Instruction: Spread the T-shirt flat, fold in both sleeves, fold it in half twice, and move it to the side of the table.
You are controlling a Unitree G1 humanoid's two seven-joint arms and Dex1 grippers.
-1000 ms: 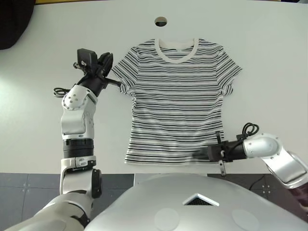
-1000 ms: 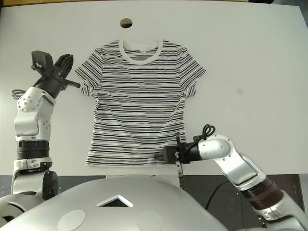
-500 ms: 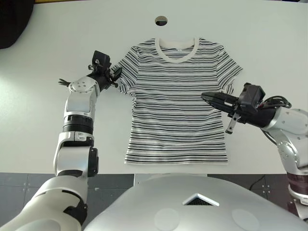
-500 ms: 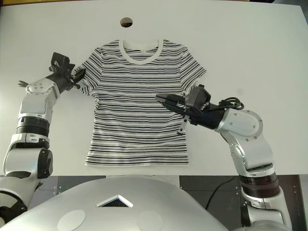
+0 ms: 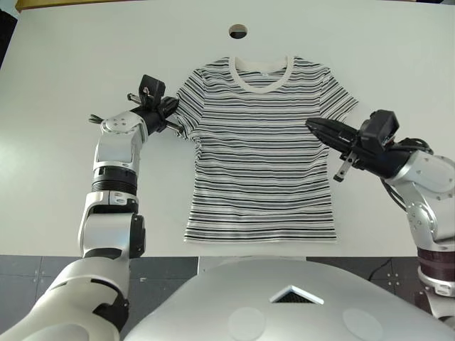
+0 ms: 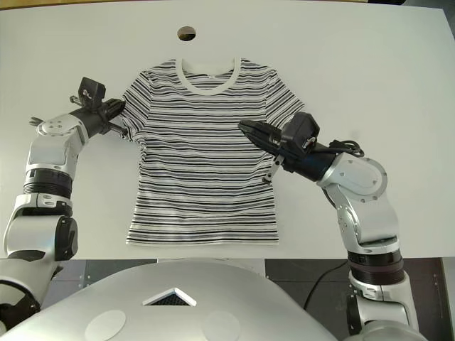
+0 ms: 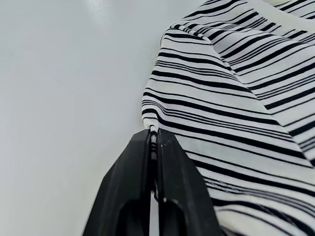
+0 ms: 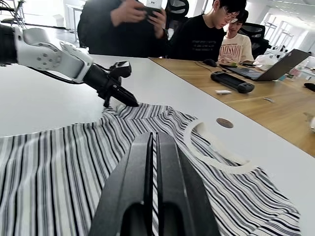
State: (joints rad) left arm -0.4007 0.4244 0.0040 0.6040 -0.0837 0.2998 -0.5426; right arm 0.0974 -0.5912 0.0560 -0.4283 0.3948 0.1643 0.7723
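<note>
While the T-shirt (image 5: 259, 149) lies spread flat at the middle of the white desk (image 5: 71, 57), collar toward the far edge, the left claw (image 5: 173, 116) is clenched on its left sleeve (image 5: 186, 106) hem. The right claw (image 5: 311, 124), pressed closed and holding nothing, hangs above the shirt's right side.

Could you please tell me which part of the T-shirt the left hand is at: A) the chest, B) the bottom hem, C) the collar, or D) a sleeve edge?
D: the left hand is shut on the T-shirt at the edge of a sleeve.
</note>
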